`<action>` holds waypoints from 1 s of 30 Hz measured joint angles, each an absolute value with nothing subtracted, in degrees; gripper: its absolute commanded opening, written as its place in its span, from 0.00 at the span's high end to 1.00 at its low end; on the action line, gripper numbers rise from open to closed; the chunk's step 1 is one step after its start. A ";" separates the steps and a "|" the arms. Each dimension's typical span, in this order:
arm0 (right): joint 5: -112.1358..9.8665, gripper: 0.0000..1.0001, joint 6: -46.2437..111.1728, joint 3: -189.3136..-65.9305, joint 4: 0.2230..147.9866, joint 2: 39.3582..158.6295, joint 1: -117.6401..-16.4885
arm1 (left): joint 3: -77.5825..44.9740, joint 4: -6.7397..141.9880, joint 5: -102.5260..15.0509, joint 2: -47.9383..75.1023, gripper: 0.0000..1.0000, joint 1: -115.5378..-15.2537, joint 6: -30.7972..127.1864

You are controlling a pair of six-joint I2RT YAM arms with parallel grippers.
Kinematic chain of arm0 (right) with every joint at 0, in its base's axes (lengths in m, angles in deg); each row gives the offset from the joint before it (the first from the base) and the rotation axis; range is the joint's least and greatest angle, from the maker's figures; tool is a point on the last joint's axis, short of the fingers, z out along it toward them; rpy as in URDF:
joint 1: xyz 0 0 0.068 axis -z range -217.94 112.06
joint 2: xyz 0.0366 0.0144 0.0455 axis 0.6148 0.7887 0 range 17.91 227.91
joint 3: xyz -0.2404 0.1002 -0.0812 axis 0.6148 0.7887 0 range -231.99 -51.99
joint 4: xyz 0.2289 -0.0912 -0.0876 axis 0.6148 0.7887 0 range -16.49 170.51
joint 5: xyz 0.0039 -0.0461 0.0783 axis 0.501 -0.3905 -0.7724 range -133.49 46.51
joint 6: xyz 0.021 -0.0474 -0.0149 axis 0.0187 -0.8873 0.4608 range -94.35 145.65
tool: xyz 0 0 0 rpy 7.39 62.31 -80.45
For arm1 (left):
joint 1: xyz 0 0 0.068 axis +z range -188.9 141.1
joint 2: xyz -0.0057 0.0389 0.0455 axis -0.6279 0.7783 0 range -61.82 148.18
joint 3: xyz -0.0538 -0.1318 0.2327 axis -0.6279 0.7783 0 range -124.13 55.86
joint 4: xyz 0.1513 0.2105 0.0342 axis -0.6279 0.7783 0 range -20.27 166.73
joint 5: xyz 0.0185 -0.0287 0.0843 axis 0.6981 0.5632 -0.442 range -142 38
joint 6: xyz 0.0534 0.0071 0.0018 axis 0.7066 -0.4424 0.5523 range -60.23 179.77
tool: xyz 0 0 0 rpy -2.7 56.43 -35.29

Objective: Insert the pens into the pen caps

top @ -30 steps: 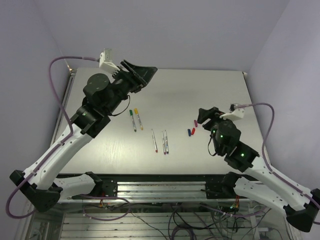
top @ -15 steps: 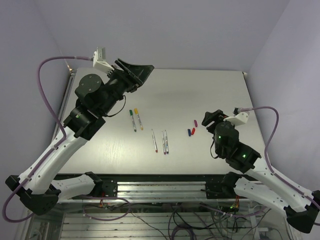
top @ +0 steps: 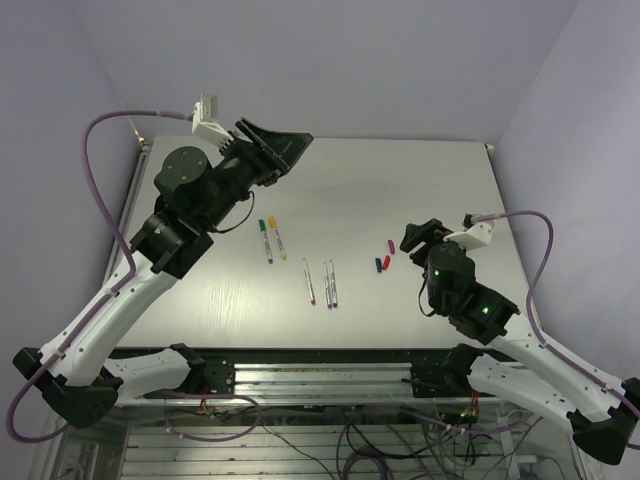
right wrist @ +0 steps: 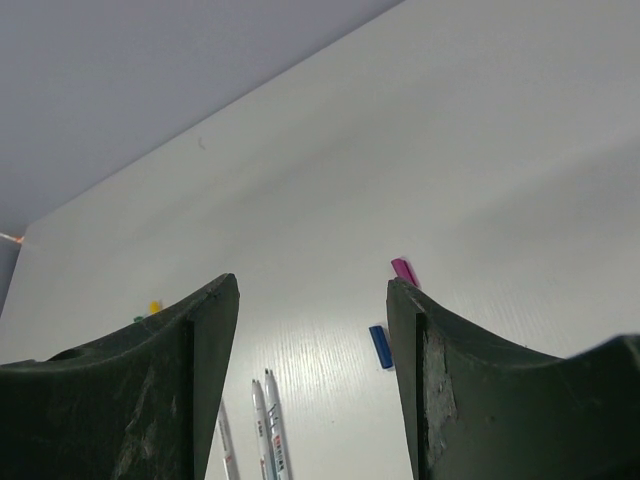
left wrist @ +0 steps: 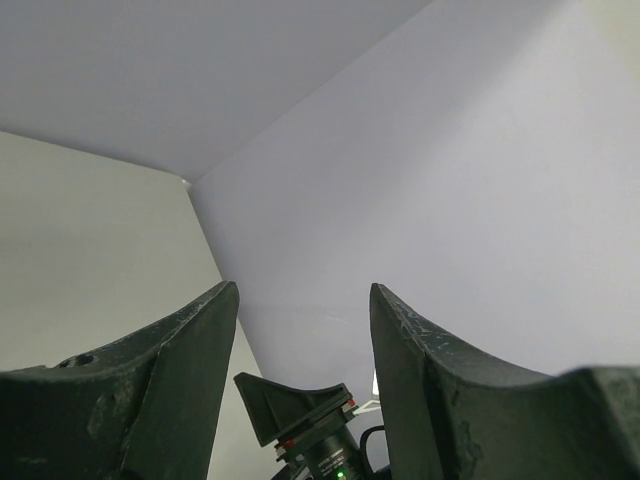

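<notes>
The fingers of my left gripper are standing wide apart, and they are holding nothing. That gripper is hanging high over the far left part of the table. Its camera is looking between the two fingers at the wall, the table's edge and my other gripper.

The fingers of my right gripper are spread open too, and nothing is sitting between them. This gripper is hovering over the right side of the table, near the little caps.

I am seeing three loose caps there. The purple cap is lying a bit farther from me, and the blue cap is lying nearer. In the top view a red cap is lying just beside the blue one. I cannot tell if those two are touching.

The three pens are lying side by side in the middle of the table, all pointing away from me. Two of them are lying close together, and the third is lying a little apart on the left. Their tips are too small for me to tell the colours.

Two more pens are lying farther back and to the left, just beside each other. One is the green-ended pen and the other is the yellow-ended pen. I cannot tell if caps are sitting on them.
</notes>
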State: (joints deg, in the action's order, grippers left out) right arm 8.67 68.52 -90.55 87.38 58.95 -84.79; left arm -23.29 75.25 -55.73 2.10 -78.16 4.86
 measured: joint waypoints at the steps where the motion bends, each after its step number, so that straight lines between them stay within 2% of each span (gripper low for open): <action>1: 8.51 0.39 68.54 -90.55 87.27 59.08 -84.79 | -23.29 75.25 -55.59 2.10 0.35 -78.16 4.86; 19: 7.07 0.39 68.76 -90.55 86.63 60.17 -84.79 | -22.00 74.72 -56.75 -0.15 0.35 -78.16 5.36; 21: 7.09 0.39 68.72 -90.55 86.57 60.17 -84.79 | -20.93 74.94 -58.57 -0.74 0.38 -78.16 6.28; 24: 7.18 0.39 68.41 -90.55 86.13 60.17 -84.79 | -15.95 74.33 -62.37 -2.95 0.51 -78.16 8.66; 26: 7.38 0.38 68.11 -90.55 85.80 60.17 -84.79 | -11.47 73.83 -64.91 -4.61 0.56 -78.16 10.34; 30: 8.10 0.26 67.58 -90.23 85.32 59.91 -84.79 | -2.94 73.69 -68.71 -6.60 0.54 -78.14 13.95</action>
